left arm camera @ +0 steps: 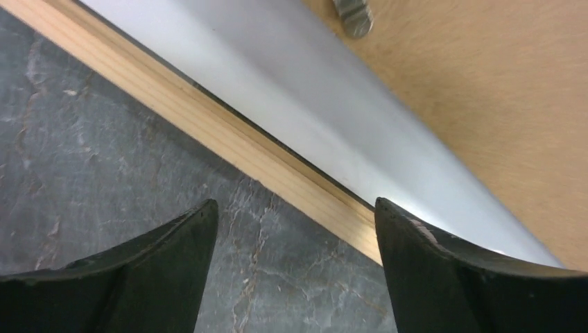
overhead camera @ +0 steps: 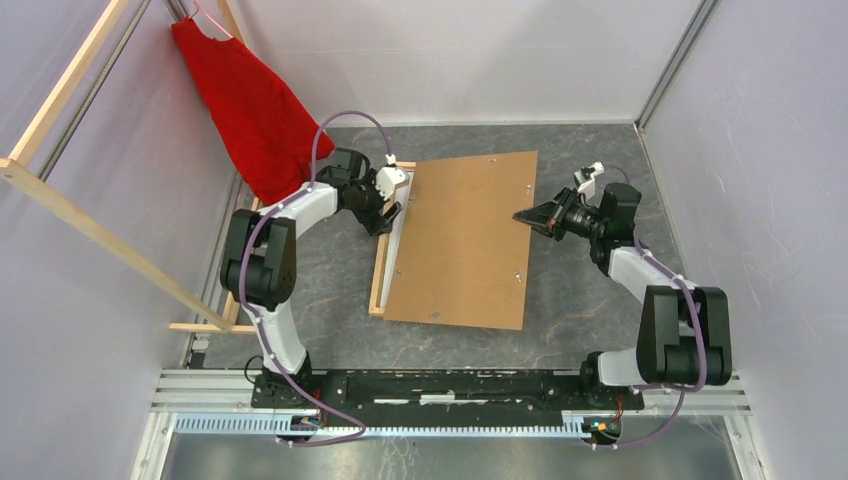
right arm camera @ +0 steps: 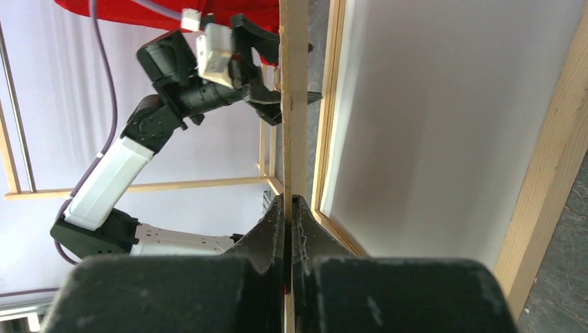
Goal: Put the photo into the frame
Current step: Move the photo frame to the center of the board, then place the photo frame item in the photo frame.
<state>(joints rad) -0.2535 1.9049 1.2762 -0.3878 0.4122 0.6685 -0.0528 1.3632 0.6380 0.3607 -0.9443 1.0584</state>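
Two states: left gripper (overhead camera: 388, 214) gapes by the frame (overhead camera: 379, 285) (photo (left arm camera: 312, 104) inside, face-down), right gripper (overhead camera: 523, 215) pinches the backing board (overhead camera: 465, 240).

- Top view: bright, even, diffuse light with no glare. Soft, short shadows sit close under both arms and along the near edge of the backing board (overhead camera: 465, 240). Sharp throughout; straight lines bow slightly toward the corners.
- Left wrist view: the left gripper's fingers (left arm camera: 166, 267) are near-black masses with little surface detail. The white back of the photo (left arm camera: 291, 97) has a soft sheen grading to grey. Table (left arm camera: 83, 159) veining is smeared by motion; the metal tab (left arm camera: 352, 17) at the top edge is blurred.
- Right wrist view: the right gripper's fingers (right arm camera: 267, 239) are dark and out of focus, close to the lens. The photo's back lies in shade, dull grey-beige. The far wall is bright and mildly washed out.
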